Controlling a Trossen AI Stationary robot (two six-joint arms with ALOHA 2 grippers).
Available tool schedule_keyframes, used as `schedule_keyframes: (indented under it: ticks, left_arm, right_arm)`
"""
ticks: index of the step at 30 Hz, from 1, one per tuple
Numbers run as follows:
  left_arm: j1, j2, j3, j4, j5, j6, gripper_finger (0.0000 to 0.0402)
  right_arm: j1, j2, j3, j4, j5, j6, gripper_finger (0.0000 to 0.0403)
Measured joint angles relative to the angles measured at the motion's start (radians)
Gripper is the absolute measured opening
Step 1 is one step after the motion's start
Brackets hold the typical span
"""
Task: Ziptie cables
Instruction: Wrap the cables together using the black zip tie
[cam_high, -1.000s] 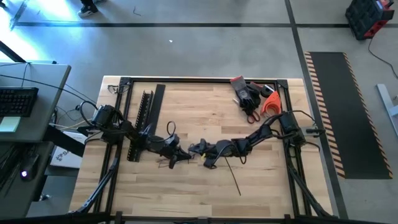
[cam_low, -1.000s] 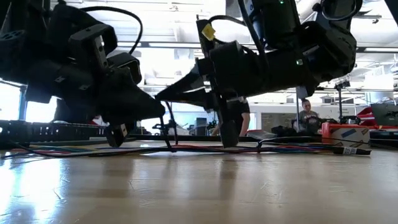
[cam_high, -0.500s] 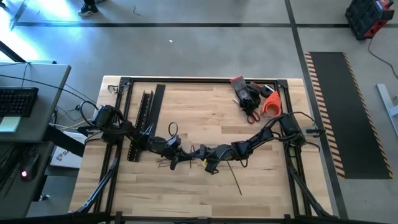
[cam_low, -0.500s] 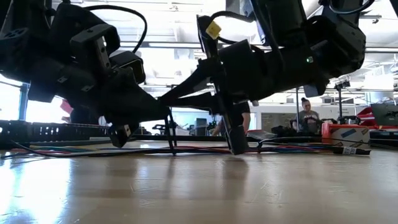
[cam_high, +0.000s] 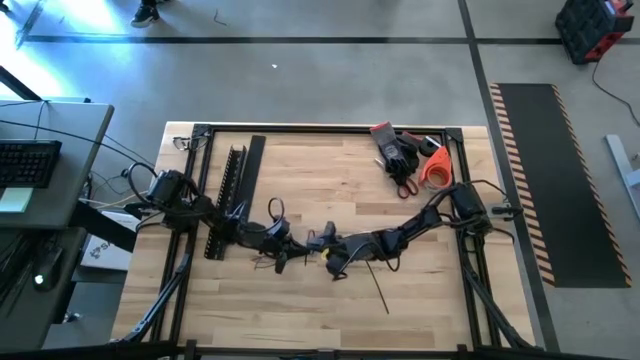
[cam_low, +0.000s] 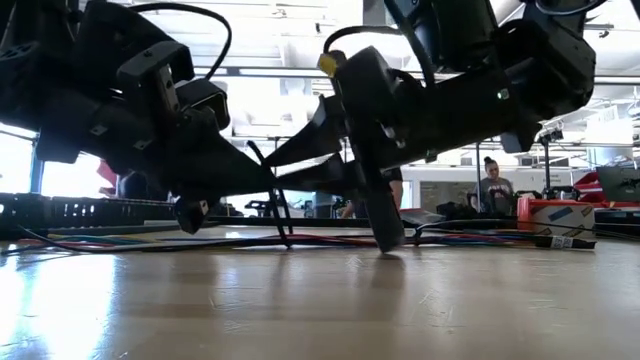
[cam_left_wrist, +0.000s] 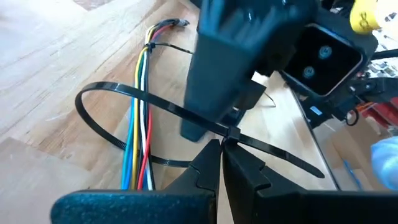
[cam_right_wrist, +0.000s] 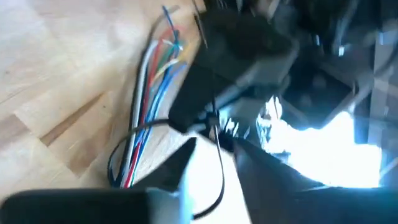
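The cables (cam_left_wrist: 140, 146) are thin blue, yellow, white and red wires lying flat on the wooden table, also in the right wrist view (cam_right_wrist: 140, 118). A black zip tie (cam_left_wrist: 93, 102) is looped around them. My left gripper (cam_left_wrist: 222, 146) (cam_high: 292, 250) sits beside the wires, shut on the tie. My right gripper (cam_right_wrist: 214, 163) (cam_high: 323, 244) faces it closely and is open. The tie's thin tail (cam_right_wrist: 219, 155) runs between its fingers; I cannot tell whether they touch it. Both right fingers point at the left gripper's tip, above the table. My left gripper pinches the zip tie at its head (cam_left_wrist: 231, 132), where the strap crosses itself, only at the fingertips. The fingers slant down from the table's left side. The loop stands off the head around the wires, its far part on the table, and the tail (cam_left_wrist: 286, 157) sticks out past the fingers.
A long slotted black rail (cam_high: 232, 195) and a flat black strip (cam_high: 255, 170) lie at the table's far left. Red and black tools and an orange thing (cam_high: 410, 160) sit at the far right corner. A thin dark strip (cam_high: 378, 285) lies toward the near edge.
My right gripper has turned about its wrist and tipped further down beside the left gripper; its fingers are still above the table. The left gripper has kept its hold on the zip tie and stayed almost still.
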Motion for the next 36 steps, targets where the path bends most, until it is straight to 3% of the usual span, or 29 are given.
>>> schedule_keyframes:
  ticks: [5,11,15,19,21,26,29,36]
  left_arm:
    - [-0.033,0.0,0.0,-0.008,-0.058,0.027,0.0]
    - [-0.084,0.0,0.014,-0.038,-0.125,0.064,0.0]
    - [-0.106,0.0,0.079,-0.125,-0.149,0.139,0.0]
    - [-0.106,0.0,0.162,-0.25,-0.178,0.246,0.0]
    - [-0.099,0.0,0.197,-0.301,-0.195,0.296,0.0]
    - [-0.08,-0.001,0.236,-0.368,-0.218,0.34,0.0]
    - [-0.069,-0.001,0.236,-0.374,-0.22,0.34,0.0]
    - [-0.062,-0.001,0.236,-0.387,-0.221,0.362,0.0]
  right_arm:
    - [0.029,-0.039,-0.002,-0.107,0.076,0.187,0.0177]
    - [0.062,-0.181,-0.002,-0.522,0.163,0.688,0.0233]
    - [0.087,-0.285,-0.003,-0.706,0.002,1.095,0.0238]
    - [0.121,-0.31,-0.002,-0.707,-0.128,1.408,0.0233]
    - [0.156,-0.31,-0.002,-0.7,-0.107,1.487,0.0229]
    - [0.234,-0.304,0.002,-0.705,0.08,1.626,0.0217]
    - [0.247,-0.28,0.033,-0.701,0.14,1.681,0.0211]
    - [0.248,-0.095,0.236,-0.777,0.274,1.716,0.0209]
